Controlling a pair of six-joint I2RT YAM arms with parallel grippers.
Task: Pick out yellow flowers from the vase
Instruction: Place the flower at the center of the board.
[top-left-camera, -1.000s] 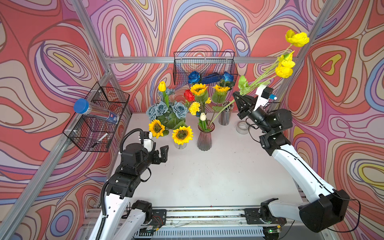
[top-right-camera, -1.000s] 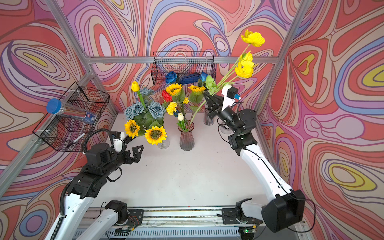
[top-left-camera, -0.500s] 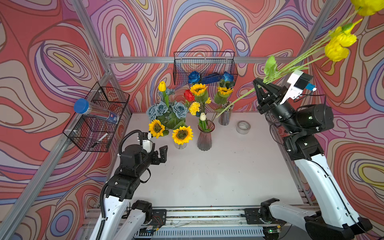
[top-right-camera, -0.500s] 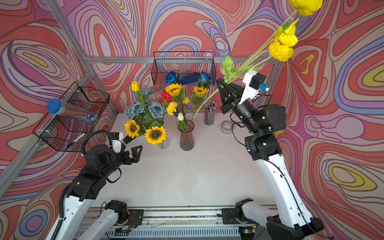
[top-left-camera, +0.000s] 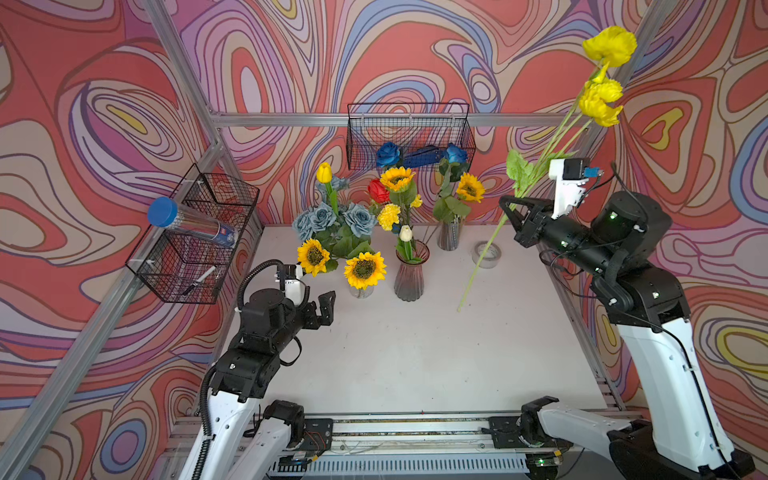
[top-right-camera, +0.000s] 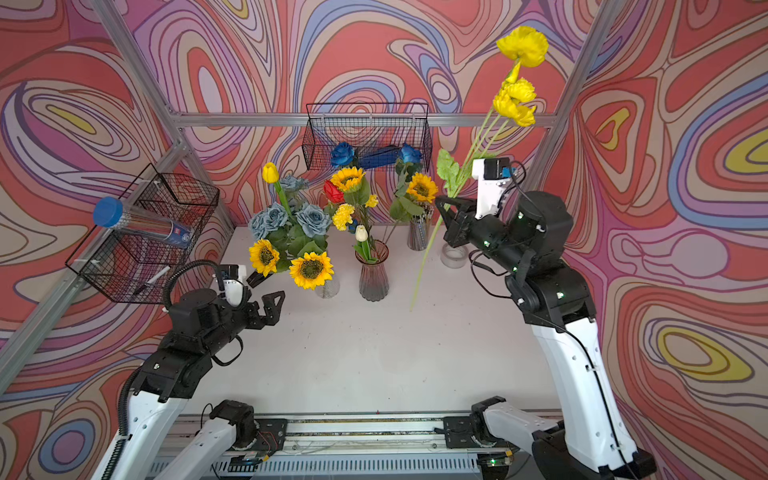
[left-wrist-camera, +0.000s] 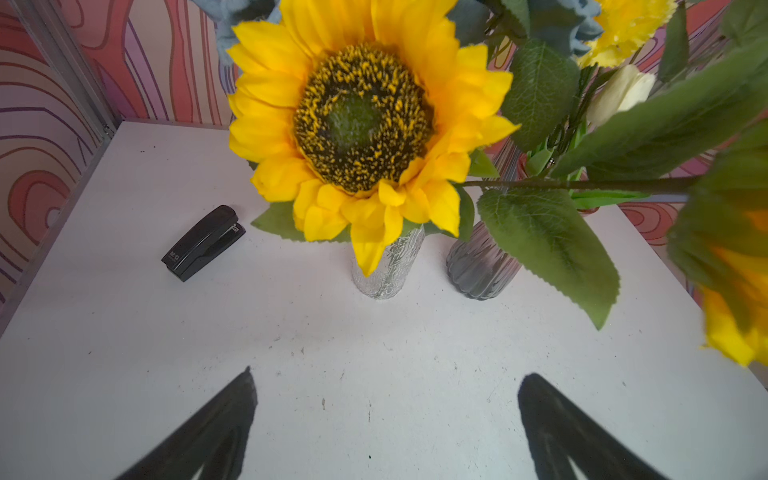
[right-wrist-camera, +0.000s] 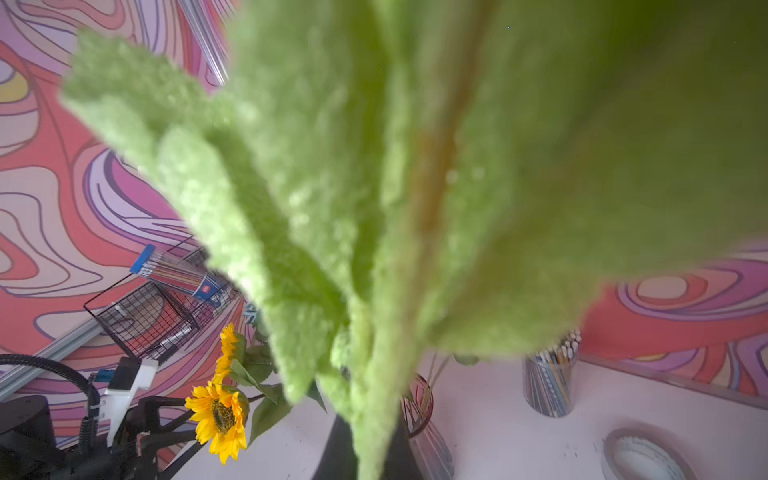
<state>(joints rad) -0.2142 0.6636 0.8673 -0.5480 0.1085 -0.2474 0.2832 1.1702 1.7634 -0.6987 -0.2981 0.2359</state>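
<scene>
My right gripper (top-left-camera: 508, 205) (top-right-camera: 441, 204) is shut on the green stem of a yellow flower spray (top-left-camera: 609, 45) (top-right-camera: 521, 43). The spray is held high at the right, and its stem end (top-left-camera: 460, 305) hangs free above the table, right of the ribbed purple vase (top-left-camera: 409, 276). In the right wrist view its blurred green leaf (right-wrist-camera: 374, 187) fills most of the picture. Sunflowers (top-left-camera: 365, 270) (left-wrist-camera: 361, 120), a yellow tulip (top-left-camera: 324, 172) and a yellow carnation (top-left-camera: 389, 216) stand in the vases. My left gripper (top-left-camera: 322, 305) (left-wrist-camera: 386, 382) is open and empty, short of the clear vase (left-wrist-camera: 384, 270).
A tape roll (top-left-camera: 486, 253) lies at the back right beside a pen cup (top-left-camera: 449, 235). A black stapler (left-wrist-camera: 203, 243) lies left of the vases. Wire baskets hang on the left wall (top-left-camera: 195, 245) and the back wall (top-left-camera: 409, 135). Blue, grey-blue and red roses stand among the bouquets.
My right arm lifted the yellow spray out of the purple vase, swung it right, then brought it slightly lower. The left arm has stayed still.
</scene>
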